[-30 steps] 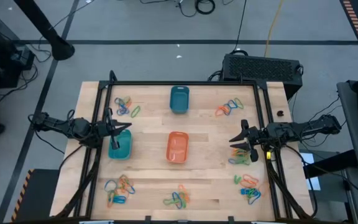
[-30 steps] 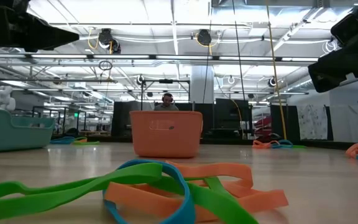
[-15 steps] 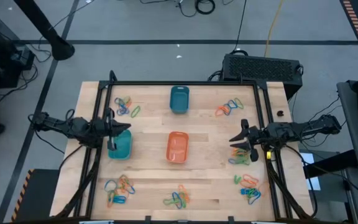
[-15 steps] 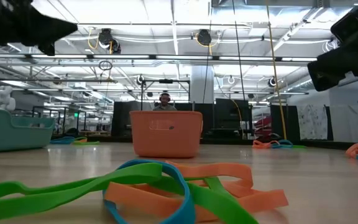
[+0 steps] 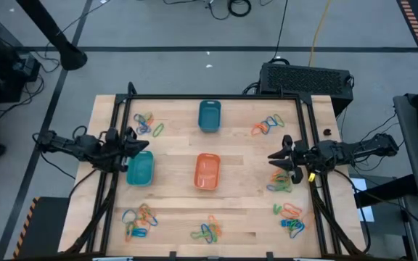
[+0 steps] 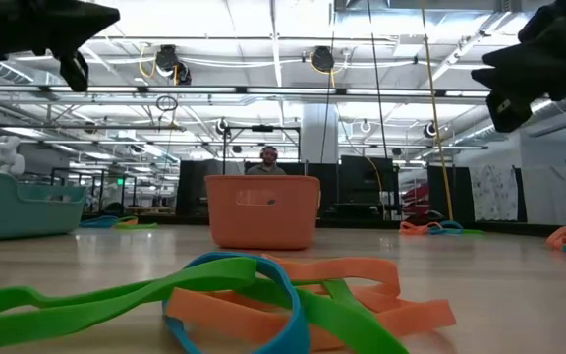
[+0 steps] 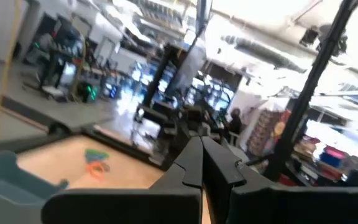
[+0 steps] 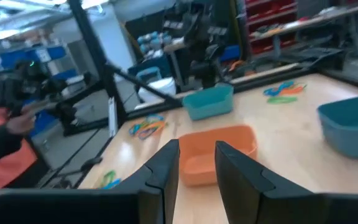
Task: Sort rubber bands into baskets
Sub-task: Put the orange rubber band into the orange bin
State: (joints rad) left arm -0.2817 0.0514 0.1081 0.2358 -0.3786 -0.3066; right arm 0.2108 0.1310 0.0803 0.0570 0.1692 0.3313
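While my left fingers [image 5: 145,147] hang clenched and empty over the turquoise basket [image 5: 140,170] at the desk's [image 5: 245,210] left, my right fingers [image 5: 273,158] stand parted, holding nothing, above a right-side clump [image 5: 280,184]. My worry: tangled loops could lift together and mix colours. Rubber bands [image 5: 210,233], thin orange, green and blue loops, lie in scattered heaps around the orange basket [image 5: 207,172] and teal basket [image 5: 209,116].

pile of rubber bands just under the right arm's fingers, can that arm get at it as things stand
Probably yes. The right gripper hangs open right beside that pile of rubber bands, and nothing lies between them on the table.
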